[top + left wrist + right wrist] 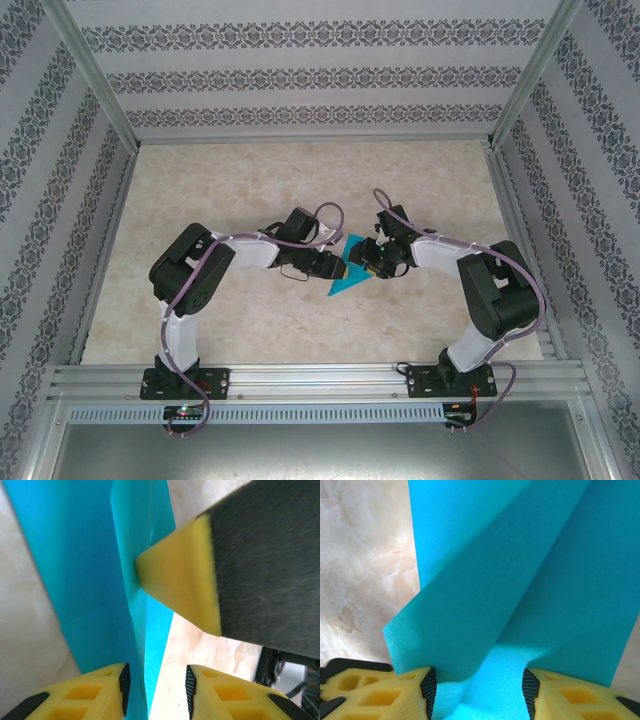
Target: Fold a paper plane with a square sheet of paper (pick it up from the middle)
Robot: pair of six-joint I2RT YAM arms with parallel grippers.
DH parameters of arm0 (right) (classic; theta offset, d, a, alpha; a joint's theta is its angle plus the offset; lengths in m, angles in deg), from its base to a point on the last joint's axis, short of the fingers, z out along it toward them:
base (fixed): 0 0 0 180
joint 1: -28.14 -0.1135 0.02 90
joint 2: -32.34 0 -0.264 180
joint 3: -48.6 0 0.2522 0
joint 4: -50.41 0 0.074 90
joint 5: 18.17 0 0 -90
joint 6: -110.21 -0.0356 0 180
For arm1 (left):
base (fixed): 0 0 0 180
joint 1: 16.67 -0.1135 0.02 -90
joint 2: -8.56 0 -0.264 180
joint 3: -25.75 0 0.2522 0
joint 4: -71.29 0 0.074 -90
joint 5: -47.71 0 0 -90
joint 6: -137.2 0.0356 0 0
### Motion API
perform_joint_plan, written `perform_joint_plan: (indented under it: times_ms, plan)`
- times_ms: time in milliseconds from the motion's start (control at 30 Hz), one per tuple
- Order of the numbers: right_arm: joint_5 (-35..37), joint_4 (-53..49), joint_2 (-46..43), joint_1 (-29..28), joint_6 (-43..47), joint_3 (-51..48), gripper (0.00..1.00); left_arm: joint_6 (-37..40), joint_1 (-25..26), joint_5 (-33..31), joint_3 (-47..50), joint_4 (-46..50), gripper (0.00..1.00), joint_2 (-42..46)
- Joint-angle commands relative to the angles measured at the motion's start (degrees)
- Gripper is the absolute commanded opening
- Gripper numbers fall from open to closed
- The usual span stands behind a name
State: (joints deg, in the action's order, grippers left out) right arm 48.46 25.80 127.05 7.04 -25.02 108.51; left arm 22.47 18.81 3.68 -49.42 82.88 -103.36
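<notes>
Fingers (pixel 121 684) of left gripper (pixel 338 266) stand apart, an upturned fold of the teal sheet of paper (pixel 349 283) between them, unclamped. Sheet lies mid table (pixel 250 180), between both grippers. Fingers (pixel 427 690) of right gripper (pixel 364 260) likewise apart, straddling a raised fold.

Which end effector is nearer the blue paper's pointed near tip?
Left. The left end effector is just beyond the tip of the paper; the right end effector is farther off, at its right edge.

Teal paper (pixel 347 284) — between left tool (pixel 338 267) and right tool (pixel 363 262)
</notes>
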Motion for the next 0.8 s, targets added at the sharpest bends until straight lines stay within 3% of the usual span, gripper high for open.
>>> perform_joint_plan:
  times_ms: [0, 200, 467, 767]
  plan:
    - [4.64, -6.03, 2.7, 0.36, -0.73, -0.28, 0.52, -0.04, -1.12, -6.83, 2.16, 1.45, 0.38, 5.84]
    - [5.43, -8.22, 3.85, 0.14, -1.0, 0.64, 0.52, -6.29, -0.94, -12.16, 6.8, -4.83, 0.3, 9.81]
    - [6.15, -11.18, 6.37, -0.52, -0.66, 2.81, 0.53, -8.88, 0.41, -5.68, 5.97, -8.44, 0.19, 7.81]
    - [6.24, -13.19, 8.88, -1.4, 0.14, 4.61, 0.57, -8.49, 1.74, -2.83, 3.86, -8.5, 0.14, 4.49]
